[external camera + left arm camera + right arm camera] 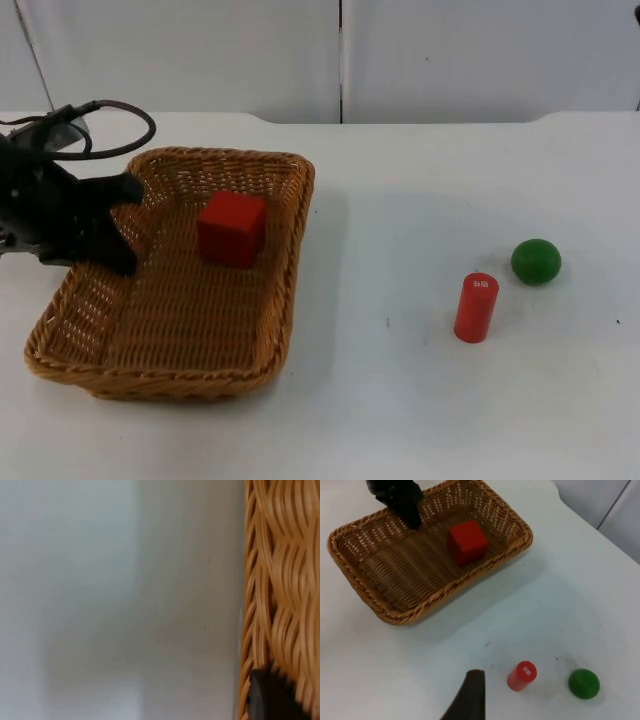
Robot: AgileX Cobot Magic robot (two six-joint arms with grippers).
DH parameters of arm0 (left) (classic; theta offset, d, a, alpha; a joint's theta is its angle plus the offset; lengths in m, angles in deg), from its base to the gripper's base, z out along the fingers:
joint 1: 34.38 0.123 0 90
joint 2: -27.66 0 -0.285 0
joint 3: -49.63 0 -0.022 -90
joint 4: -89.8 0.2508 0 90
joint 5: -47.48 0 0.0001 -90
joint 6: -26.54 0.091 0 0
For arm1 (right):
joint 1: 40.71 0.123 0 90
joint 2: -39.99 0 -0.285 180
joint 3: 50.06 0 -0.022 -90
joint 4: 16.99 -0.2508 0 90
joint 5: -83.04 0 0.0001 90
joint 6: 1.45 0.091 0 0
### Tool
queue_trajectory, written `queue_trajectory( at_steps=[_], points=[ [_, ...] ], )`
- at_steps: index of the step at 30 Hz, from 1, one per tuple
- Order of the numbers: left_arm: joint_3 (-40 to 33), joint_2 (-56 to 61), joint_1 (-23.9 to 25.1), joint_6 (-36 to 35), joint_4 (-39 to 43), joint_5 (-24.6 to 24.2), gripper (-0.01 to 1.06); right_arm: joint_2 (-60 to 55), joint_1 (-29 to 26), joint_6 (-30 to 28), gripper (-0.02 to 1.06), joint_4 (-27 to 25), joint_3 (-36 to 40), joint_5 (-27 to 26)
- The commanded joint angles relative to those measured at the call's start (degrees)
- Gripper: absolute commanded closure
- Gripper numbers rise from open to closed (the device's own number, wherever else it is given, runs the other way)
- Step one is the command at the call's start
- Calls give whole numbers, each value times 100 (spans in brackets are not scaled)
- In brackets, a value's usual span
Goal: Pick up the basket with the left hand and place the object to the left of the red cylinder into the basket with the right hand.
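A woven wicker basket (292,270) (435,599) is at the table's left, with a red cube (232,228) (467,542) lying in its far half. My left gripper (122,225) (405,507) is shut on the basket's left rim (255,580); one finger reaches inside, the other sits at the rim. The basket rests on the table. A red cylinder (476,307) (522,676) stands upright at the right. My right gripper (470,700) hovers well above the table, away from the cylinder.
A green ball (536,261) (584,683) rests just right of and behind the cylinder. Bare white table (390,200) stretches between basket and cylinder. The grey partition wall (450,50) closes off the far side.
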Motion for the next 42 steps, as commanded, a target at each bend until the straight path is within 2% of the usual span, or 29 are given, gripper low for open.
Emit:
queue_trajectory(
  at_steps=[1, 9, 11, 12, 13, 16, 18, 19, 21, 31, 42],
  points=[
    [37, 2, 11, 110, -180, 22, 105, 33, -25, 24, 21, 30, 13, -67],
    [37, 2, 11, 110, -192, 22, 105, 33, -25, 24, 21, 30, 13, -67],
    [37, 2, 11, 110, -192, 22, 96, 33, -25, 24, 21, 30, 13, -67],
    [37, 2, 11, 100, -192, 33, 87, 33, -25, 24, 21, 30, 13, -67],
    [37, 2, 11, 100, -192, 33, 87, 33, -25, 24, 21, 30, 13, -67],
    [37, 2, 11, 100, -192, 33, 51, 33, -25, 24, 21, 30, 13, -67],
    [37, 25, 11, 100, -149, 23, 22, 33, -25, 24, 21, 30, 13, -49],
    [37, 25, 11, 100, -149, 23, 22, 33, -25, 24, 21, 30, 13, -49],
    [37, 150, 11, 100, -6, 23, 0, 33, -25, 24, 21, 30, 13, -49],
    [37, 1054, 11, -266, 851, 146, 0, 33, -25, 24, 21, -8, 13, -39],
    [37, 2810, 11, -699, 1112, -813, 0, 33, -25, 24, 21, 11, 13, -50]
  ],
)
